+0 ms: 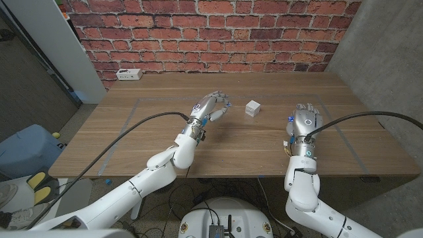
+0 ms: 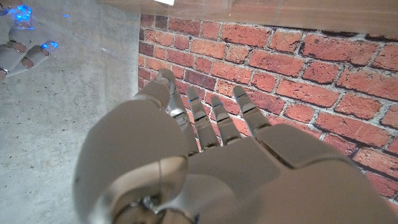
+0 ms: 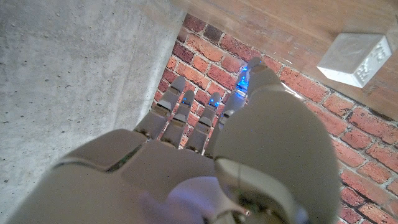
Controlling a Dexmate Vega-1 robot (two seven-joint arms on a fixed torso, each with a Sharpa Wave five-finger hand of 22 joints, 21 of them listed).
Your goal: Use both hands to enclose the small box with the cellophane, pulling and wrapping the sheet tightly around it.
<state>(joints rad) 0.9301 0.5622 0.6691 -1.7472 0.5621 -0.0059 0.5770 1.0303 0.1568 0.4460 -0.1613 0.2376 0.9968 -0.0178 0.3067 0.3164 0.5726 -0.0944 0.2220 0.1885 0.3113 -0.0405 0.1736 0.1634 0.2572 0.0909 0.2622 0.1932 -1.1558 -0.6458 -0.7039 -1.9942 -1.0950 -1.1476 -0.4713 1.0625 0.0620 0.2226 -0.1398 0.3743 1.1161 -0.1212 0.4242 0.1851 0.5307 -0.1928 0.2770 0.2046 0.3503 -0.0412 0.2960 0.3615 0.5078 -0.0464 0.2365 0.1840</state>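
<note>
On the tabletop, the small box sits between the two hands, touched by neither. The left hand hovers near it, fingers apart, holding nothing; the right hand waits farther off, fingers likewise spread and empty. No cellophane is visible, so wrapping has not begun; the next move likely needs the sheet found first.

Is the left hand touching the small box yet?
Apart. The head view shows bare table between the left hand and the small box.

Marks on small box illegible; no readable text
</note>
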